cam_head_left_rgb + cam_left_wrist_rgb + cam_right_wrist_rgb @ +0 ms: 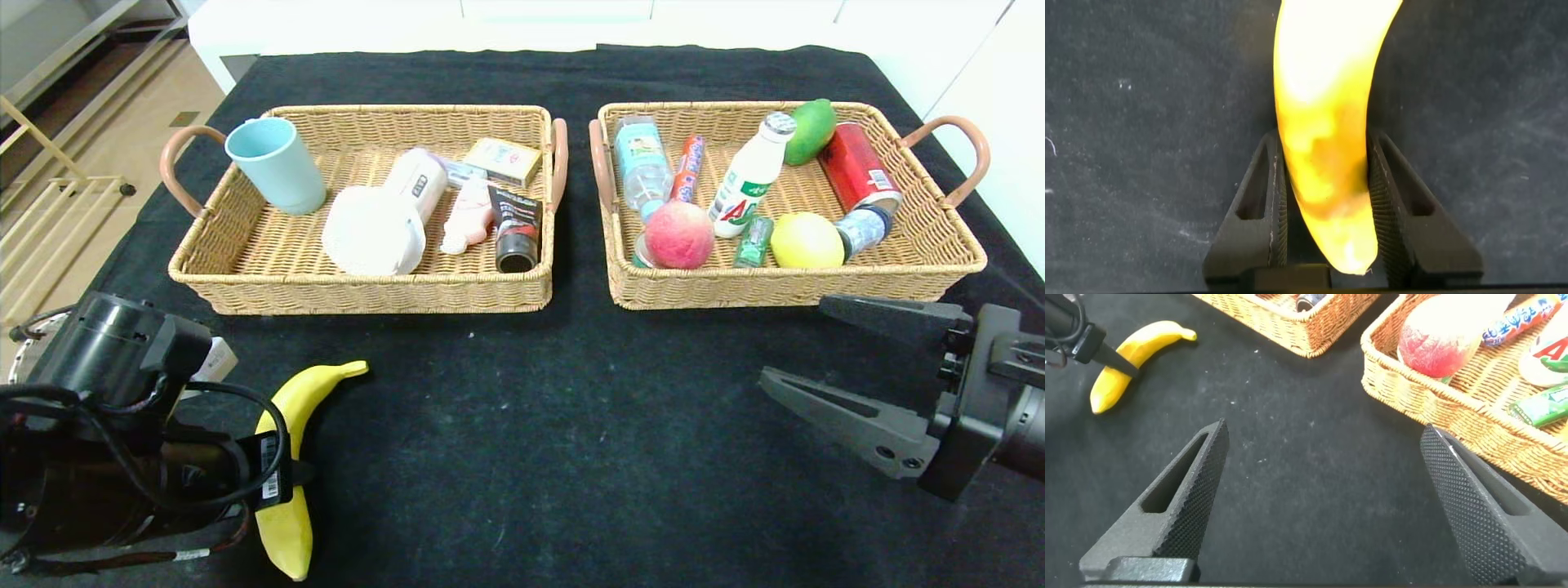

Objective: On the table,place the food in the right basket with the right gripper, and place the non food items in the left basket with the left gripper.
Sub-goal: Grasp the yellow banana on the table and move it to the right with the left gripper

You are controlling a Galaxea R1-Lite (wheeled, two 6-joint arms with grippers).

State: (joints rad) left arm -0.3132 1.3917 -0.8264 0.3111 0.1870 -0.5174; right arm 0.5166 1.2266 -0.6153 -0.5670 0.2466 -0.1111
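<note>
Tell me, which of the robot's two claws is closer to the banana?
The left. The left tool has its fingers on either side of the banana, touching it on the table. The right tool hangs open far across the table, in front of the right basket.

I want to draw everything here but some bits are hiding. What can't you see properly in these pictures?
- Head view: the middle of the banana is covered by the left gripper and its cables.
- Left wrist view: the banana's far end is cut off by the picture edge.
- Head view: a small can beside the peach is mostly hidden behind it.
- Right wrist view: the right basket is cut off; the lemon is missing there.
</note>
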